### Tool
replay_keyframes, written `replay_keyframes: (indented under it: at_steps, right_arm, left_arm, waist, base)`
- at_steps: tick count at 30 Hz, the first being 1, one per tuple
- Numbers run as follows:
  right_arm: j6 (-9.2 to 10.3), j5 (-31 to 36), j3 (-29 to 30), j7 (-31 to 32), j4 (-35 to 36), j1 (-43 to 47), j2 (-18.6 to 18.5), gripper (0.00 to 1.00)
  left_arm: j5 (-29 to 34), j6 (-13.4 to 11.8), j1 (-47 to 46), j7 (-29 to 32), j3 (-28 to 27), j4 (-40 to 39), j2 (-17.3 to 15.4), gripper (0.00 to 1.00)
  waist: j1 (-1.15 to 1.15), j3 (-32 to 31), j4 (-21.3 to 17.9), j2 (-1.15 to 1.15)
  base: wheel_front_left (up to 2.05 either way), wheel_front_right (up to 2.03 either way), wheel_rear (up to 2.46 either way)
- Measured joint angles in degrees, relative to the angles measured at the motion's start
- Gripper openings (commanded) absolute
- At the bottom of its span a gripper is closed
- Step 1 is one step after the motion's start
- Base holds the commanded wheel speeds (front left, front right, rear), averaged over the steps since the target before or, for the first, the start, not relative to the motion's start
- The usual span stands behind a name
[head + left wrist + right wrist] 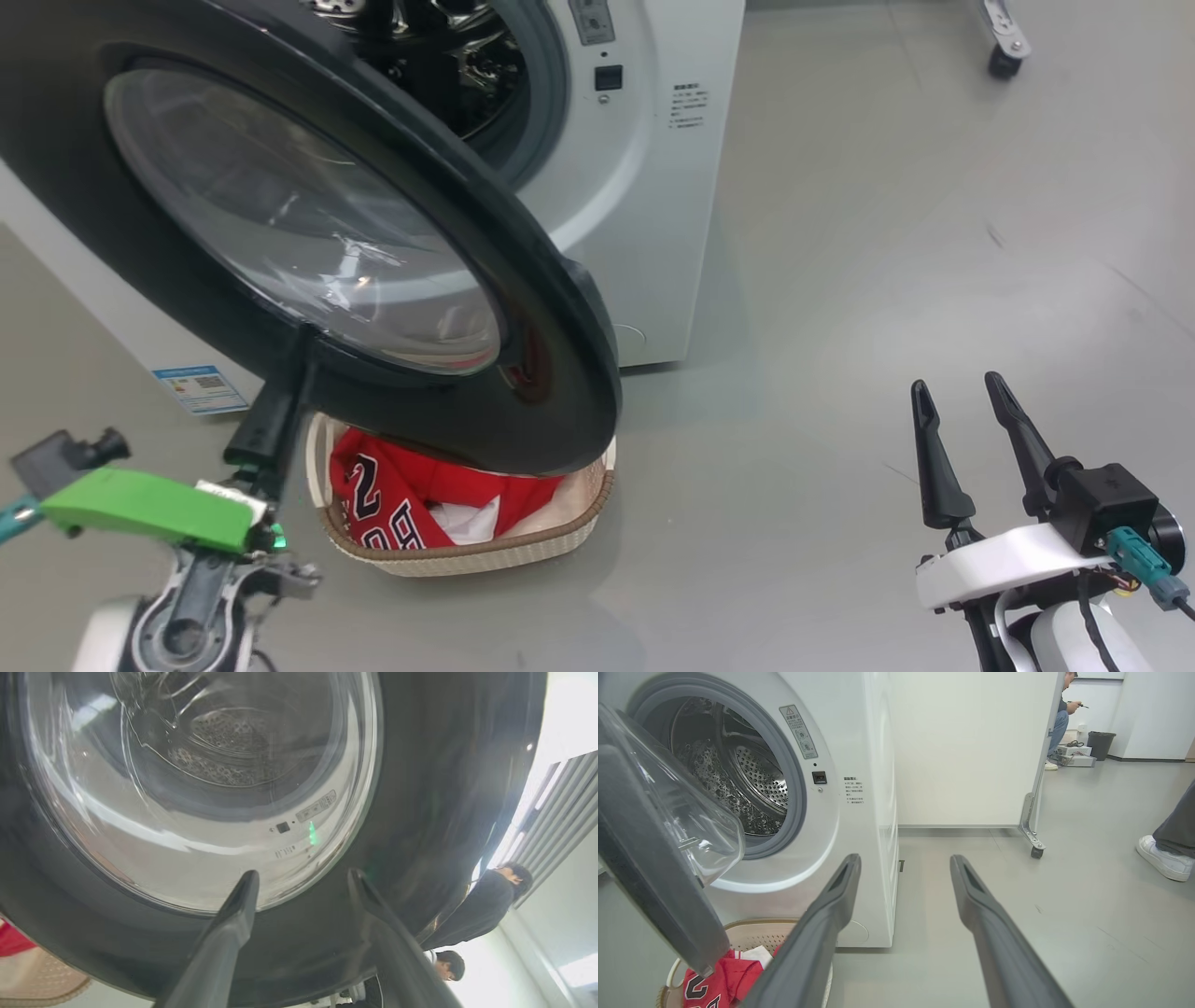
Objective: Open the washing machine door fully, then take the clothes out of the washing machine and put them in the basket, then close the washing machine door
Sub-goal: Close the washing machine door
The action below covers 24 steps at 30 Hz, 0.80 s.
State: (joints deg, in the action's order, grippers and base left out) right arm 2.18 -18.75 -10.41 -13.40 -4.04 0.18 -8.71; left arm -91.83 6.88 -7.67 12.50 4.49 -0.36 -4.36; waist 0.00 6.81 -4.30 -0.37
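The left claw (303, 872) stands spread with nothing between its fingers. Its tips are up against the near face of the door (551, 317), at the lower edge of the window (whether they actually touch, I cannot tell). The door hangs half open, its lower rim over the basket (485, 556), which sits on the floor just near of the washer (653, 187). The clothes (392, 504) lie in the basket, red jersey on top. The drum (756, 779) looks empty, so I judge that only the closing remains.

The trouble lies in that push. The door's face is glossy and curved, so open tips could skid across it and lose the door short of the latch. The tips also sit left of the door's free edge, where a push has less leverage. The door's rim passes close above the heaped jersey, so it could snag the fabric or nudge the basket along.

The right claw (955, 381) is spread and empty, well to the right over the floor, clear of the swing.
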Motion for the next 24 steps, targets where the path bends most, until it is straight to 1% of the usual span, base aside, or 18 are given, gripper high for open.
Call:
replay_keyframes:
  at_steps: [1, 3, 8, 12, 13, 14, 19, 20, 22, 24]
  right_arm:
    - [0.0, 0.0, 0.07, -0.02, 0.01, 0.16, -0.04, 1.0]
    - [0.01, 0.0, 0.14, -0.02, 0.02, 0.41, -0.11, 1.0]
    - [0.07, 0.0, 0.16, -0.03, 0.03, 0.74, -0.21, 1.0]
    - [0.07, 0.01, 0.04, -0.02, 0.04, 1.33, -0.26, 1.0]
    - [0.07, 0.01, -0.05, -0.02, 0.07, 1.41, -0.26, 1.0]
    - [0.07, 0.01, -0.08, -0.02, 0.09, 1.48, -0.27, 1.0]
    - [0.07, 0.02, -0.13, -0.02, 0.38, 1.5, -0.51, 1.0]
    - [0.07, 0.02, -0.13, -0.02, 0.38, 1.5, -0.51, 1.0]
    - [0.08, 0.02, -0.12, -0.02, 0.47, 1.5, -0.59, 1.0]
    - [0.08, 0.02, -0.11, -0.02, 0.53, 1.5, -0.64, 1.0]
  left_arm:
    - [2.74, 0.0, 0.24, -0.77, -0.12, -0.25, -1.18, 1.0]
    - [5.92, 0.0, 0.8, -2.5, -0.68, -0.76, -2.81, 1.0]
    - [18.91, 0.0, 2.71, -7.48, -0.22, -1.21, -7.44, 1.0]
    - [28.44, 0.0, 4.61, -12.12, -0.08, -0.9, -9.72, 1.0]
    - [29.93, -0.1, 5.13, -13.3, -0.27, -0.87, -9.88, 1.0]
    - [32.26, -0.48, 5.53, -14.46, -0.01, -0.78, -10.28, 1.0]
    - [45.64, -4.28, 7.16, -19.09, 1.75, -0.76, -13.81, 1.0]
    - [45.64, -4.28, 7.16, -19.09, 1.75, -0.76, -13.81, 1.0]
    - [49.76, -5.86, 7.81, -20.42, 3.15, -0.46, -14.5, 1.0]
    - [52.32, -7.26, 8.51, -21.53, 4.25, -0.07, -14.54, 1.0]
  waist:
    - [0.0, -0.21, 0.45, 0.0]
    - [0.0, -0.62, 1.33, 0.0]
    - [0.0, -1.7, 3.32, 0.0]
    - [0.0, -2.68, 4.37, 0.0]
    - [0.0, -2.88, 4.54, 0.0]
    - [0.0, -3.05, 4.68, 0.0]
    - [0.0, -3.45, 4.95, 0.0]
    - [0.0, -3.45, 4.95, 0.0]
    - [0.0, -3.48, 4.93, 0.0]
    - [0.0, -3.52, 4.87, 0.0]
  base:
    - [0.0, 0.0, 0.0]
    - [0.0, 0.0, 0.0]
    - [0.0, 0.0, 0.0]
    - [0.0, 0.0, 0.0]
    - [0.0, 0.0, 0.0]
    - [0.0, 0.0, 0.0]
    - [0.0, 0.0, 0.0]
    - [0.0, 0.0, 0.0]
    - [0.0, 0.0, 0.0]
    - [0.0, 0.0, 0.0]
